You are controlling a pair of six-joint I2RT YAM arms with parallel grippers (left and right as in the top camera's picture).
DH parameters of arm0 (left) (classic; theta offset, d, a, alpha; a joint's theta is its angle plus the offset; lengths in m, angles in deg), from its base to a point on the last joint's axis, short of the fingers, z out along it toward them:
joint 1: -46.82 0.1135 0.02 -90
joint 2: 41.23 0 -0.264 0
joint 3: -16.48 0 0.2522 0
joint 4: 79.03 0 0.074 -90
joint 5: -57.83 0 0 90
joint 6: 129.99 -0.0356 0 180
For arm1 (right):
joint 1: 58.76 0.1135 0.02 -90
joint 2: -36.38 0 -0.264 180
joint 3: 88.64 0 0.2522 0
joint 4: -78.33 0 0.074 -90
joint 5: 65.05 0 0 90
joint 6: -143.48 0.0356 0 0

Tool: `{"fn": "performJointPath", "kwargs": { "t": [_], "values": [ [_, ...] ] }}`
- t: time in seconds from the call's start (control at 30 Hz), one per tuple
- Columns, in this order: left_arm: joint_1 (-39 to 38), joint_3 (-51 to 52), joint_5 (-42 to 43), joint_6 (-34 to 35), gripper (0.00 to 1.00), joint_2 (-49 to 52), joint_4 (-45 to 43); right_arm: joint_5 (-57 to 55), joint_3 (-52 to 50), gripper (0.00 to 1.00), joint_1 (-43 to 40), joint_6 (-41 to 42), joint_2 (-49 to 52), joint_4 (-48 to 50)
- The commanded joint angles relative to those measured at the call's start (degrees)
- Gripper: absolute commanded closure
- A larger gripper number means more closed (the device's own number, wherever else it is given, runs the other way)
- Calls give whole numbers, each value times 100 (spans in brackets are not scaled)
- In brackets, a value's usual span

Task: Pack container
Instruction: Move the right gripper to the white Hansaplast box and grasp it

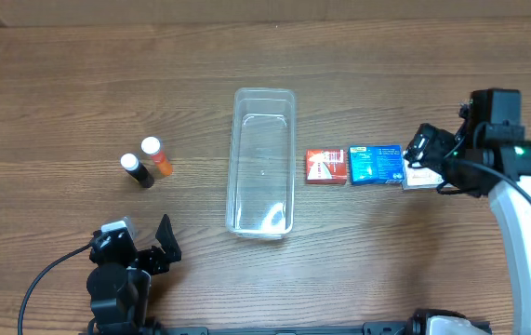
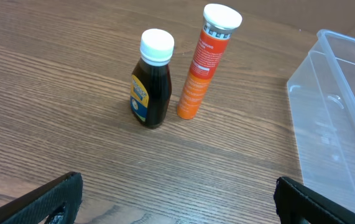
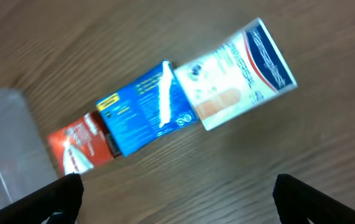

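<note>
Container [image 1: 263,160] btwn L end effector [image 1: 142,234] & R end effector [image 1: 417,154], touching neither; both spread apart

Right wrist view is blurred all over: print on the white box [image 3: 236,74], blue box [image 3: 146,109] and red box [image 3: 78,146] is unreadable. The container [image 3: 0,149] is cut by the left edge there, only a smeared corner. Overhead, the white box is mostly hidden under the right gripper [image 1: 420,156], a sliver shows. In the left wrist view the container is cut by the right edge, and the left gripper fingers [image 2: 46,200] by the bottom edge. Labels on the dark bottle [image 1: 138,171] and orange tube [image 1: 158,160] are too small overhead.
</note>
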Motion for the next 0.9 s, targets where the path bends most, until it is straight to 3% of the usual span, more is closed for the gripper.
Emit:
{"fn": "performJointPath", "kwargs": {
  "t": [0.0,0.07,0.17,0.27,0.37,0.53,0.73,0.87],
  "values": [
    [0,17,2,79,0,-52,0,306,168,0,-216,1099,494,181],
    [0,17,2,79,0,-52,0,896,168,0,-245,1093,710,321],
    [0,17,2,76,0,-52,0,809,168,0,-251,1152,903,378],
    [0,17,2,79,0,-52,0,682,168,0,-457,2616,905,326],
    [0,17,2,76,0,-52,0,680,168,0,-706,3180,986,328],
    [0,17,2,76,0,-52,0,682,168,4,-970,3169,1469,332],
    [0,17,2,76,0,-52,0,732,168,0,-1023,2756,2514,507],
    [0,17,2,79,0,-52,0,745,168,0,-1027,2675,2634,789]
  ]
}}
